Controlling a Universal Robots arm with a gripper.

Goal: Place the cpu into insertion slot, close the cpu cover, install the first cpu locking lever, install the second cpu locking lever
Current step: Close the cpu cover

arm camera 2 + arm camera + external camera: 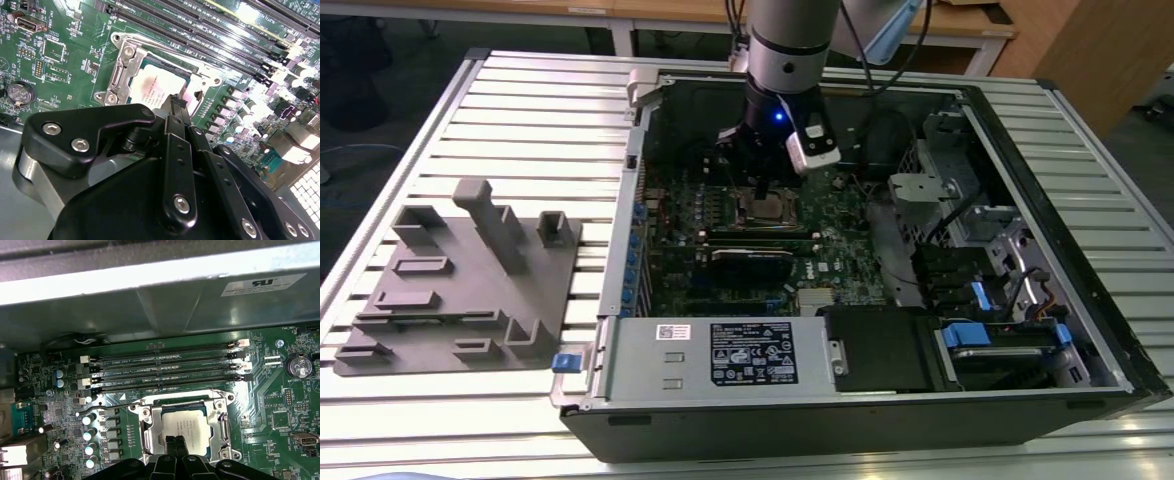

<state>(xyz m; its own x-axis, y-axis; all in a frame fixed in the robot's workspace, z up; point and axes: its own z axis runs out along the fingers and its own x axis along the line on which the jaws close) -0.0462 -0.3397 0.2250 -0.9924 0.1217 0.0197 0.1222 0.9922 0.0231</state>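
Computer case (854, 425) sits on the slatted table (534, 100), fixture block (454, 290) off to the exterior view's left. Inside, the cpu (189, 422) lies in the socket (147, 429) on the motherboard (270, 405), memory slots (165, 372) just beside it; gripper (175, 441) hangs right over the cpu.

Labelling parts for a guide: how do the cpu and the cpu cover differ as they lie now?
The cpu is a solid pale square with print on top; the cpu cover is an open frame with a window. The cpu is smaller and shows through that window; the cpu cover lies flat around it. Both are silvery metal, level with the green board.
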